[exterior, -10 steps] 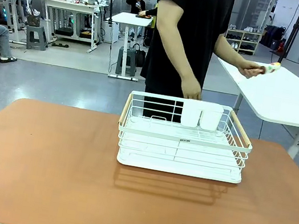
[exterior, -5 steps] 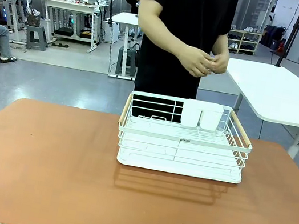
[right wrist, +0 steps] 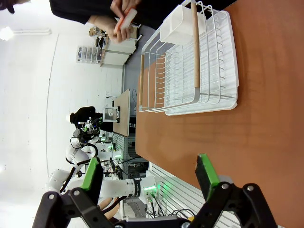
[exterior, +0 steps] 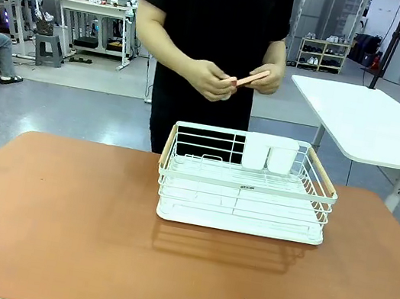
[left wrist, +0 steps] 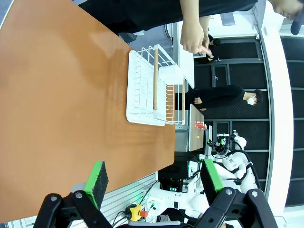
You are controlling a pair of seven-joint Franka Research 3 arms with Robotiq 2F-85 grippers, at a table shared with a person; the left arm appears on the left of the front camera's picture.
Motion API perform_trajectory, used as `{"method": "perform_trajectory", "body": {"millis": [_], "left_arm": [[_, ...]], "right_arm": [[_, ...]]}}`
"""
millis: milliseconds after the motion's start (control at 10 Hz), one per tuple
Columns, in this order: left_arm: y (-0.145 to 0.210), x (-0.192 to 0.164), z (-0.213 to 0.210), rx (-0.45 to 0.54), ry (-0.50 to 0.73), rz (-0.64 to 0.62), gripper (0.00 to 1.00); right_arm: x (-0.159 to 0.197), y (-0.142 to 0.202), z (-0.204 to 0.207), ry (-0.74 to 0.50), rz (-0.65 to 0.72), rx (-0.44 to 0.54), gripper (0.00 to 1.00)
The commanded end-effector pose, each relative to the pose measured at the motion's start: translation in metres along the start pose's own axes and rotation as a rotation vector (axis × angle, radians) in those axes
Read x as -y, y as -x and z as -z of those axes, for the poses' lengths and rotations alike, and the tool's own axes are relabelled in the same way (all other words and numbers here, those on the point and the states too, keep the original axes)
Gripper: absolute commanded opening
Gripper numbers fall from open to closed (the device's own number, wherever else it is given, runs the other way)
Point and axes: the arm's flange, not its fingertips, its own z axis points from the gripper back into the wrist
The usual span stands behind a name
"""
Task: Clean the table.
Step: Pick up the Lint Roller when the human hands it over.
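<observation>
You've got the terracotta table (exterior: 53,232) filling the foreground, white wire dish rack (exterior: 244,196) at its far middle. Left gripper (left wrist: 154,168) and right gripper (right wrist: 148,168): fingers spread wide, empty. Person's hands (exterior: 213,82) pinch a slim pink stick (exterior: 250,78) beyond the rack

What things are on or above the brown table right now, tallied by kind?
White wire rack: 1
White cups in the rack: 2
Pink stick in the person's hands: 1
Total: 4

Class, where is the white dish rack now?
Front view: the rack stands on the brown table, right of centre, near its far edge, before the person.
</observation>
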Motion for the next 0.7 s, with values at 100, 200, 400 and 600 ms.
{"method": "perform_trajectory", "body": {"millis": [100,200,400,600], "left_arm": [[0.0002,0.0019,-0.0038,0.005,0.023,0.021,1.0],[0.0002,0.0019,-0.0038,0.005,0.023,0.021,1.0],[0.0002,0.0019,-0.0038,0.005,0.023,0.021,1.0],[0.0002,0.0019,-0.0038,0.005,0.023,0.021,1.0]], "right_arm": [[-0.0029,0.0001,-0.0001,-0.014,-0.014,0.012,1.0],[-0.0029,0.0001,-0.0001,-0.014,-0.014,0.012,1.0],[-0.0029,0.0001,-0.0001,-0.014,-0.014,0.012,1.0],[-0.0029,0.0001,-0.0001,-0.014,-0.014,0.012,1.0]]}}
